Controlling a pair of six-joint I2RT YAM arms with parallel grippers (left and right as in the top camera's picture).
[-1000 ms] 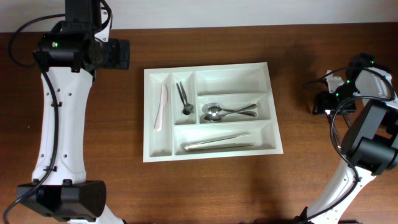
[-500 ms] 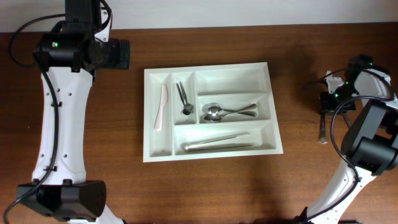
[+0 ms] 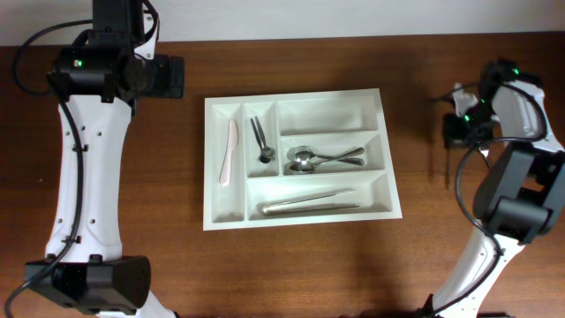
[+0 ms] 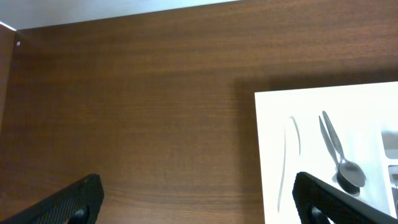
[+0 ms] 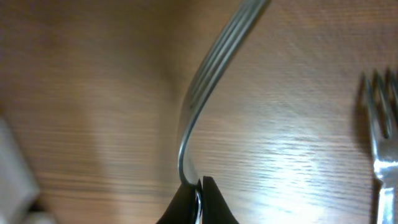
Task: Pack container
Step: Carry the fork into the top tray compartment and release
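White plastic sits dead centre of the table: the container, a five-compartment cutlery tray, flat on the wood between the two arms and touched by neither. It already holds a pale knife in the left upright slot, a small steel piece in the next slot, spoons in the middle long bay and a long steel utensil in the near bay. The far bay looks bare. Out to the right, well apart from the tray, the right gripper has its jaws pressed onto the narrow stem of a fork, and a second fork lies on the wood just beside it. On the far left, the left gripper hangs over bare table with its jaws spread wide and nothing between them. As for handling, that tray looks light, stiff and thin-walled, and slick enough on polished wood to skate if a fork clips its rim. If it needs steadying, the outer rim or a divider wall is probably the place to pinch, not the smooth floor. The fork is hard, thin steel and may well pivot in so small a pinch.
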